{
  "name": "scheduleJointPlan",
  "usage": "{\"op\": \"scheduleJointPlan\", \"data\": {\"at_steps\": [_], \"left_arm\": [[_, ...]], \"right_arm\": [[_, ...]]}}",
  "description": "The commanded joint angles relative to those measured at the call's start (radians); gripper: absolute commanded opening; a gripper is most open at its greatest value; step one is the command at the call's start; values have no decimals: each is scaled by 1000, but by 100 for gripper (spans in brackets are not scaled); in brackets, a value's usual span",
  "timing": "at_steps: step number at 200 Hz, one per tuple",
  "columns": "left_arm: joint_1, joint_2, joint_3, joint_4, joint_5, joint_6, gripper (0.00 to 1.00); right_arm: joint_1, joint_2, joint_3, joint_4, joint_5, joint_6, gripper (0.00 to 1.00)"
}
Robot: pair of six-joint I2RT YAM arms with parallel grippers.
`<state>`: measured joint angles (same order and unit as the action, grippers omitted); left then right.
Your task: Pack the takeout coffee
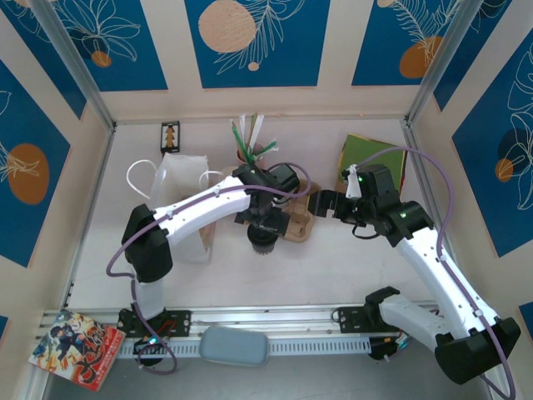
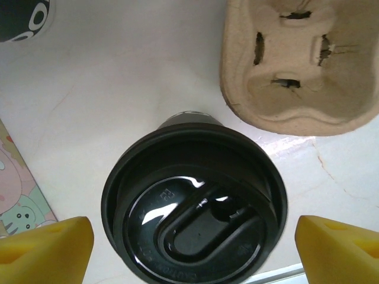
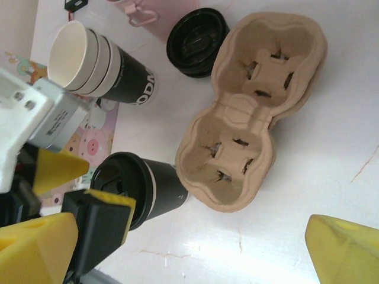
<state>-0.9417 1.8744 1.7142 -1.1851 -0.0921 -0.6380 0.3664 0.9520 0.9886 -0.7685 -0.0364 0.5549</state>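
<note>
Lidded coffee cup (image 2: 194,207) upright on the counter (image 2: 118,89), just beside the cardboard carrier (image 2: 299,65); paper bag (image 1: 179,179) further left. Left gripper (image 2: 192,251) above, straddling the lid, wide, gap on both sides, empty. Right gripper (image 1: 323,202) wide too, empty, near the carrier.

Step in hand, likely: grasp the cup. Drop lower first. Clamp on the paper wall under the lid rim, not on the lid itself: risk of popping it off. Centre before closing, squeeze gently, lift straight, keep upright. Mind the carrier edge. Ignore the lidless cup stack (image 3: 100,62) and loose lids (image 3: 197,34).
</note>
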Motion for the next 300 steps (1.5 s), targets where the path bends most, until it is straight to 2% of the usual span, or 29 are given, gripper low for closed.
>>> {"op": "scheduleJointPlan", "data": {"at_steps": [1, 52, 66, 123, 300], "left_arm": [[20, -30, -35, 24, 38, -24, 83], [27, -33, -42, 22, 42, -17, 80], [28, -33, -42, 22, 45, -16, 76], [28, -34, -55, 27, 57, -14, 76], [27, -54, -70, -24, 81, 18, 81]], "right_arm": [[-9, -18, -13, -14, -86, -29, 99], [-14, -13, -18, 0, -86, -18, 99], [-13, -13, -18, 0, -85, -16, 99], [-13, -10, -19, 6, -83, -4, 99], [18, -1, -21, 20, -61, 23, 99]]}}
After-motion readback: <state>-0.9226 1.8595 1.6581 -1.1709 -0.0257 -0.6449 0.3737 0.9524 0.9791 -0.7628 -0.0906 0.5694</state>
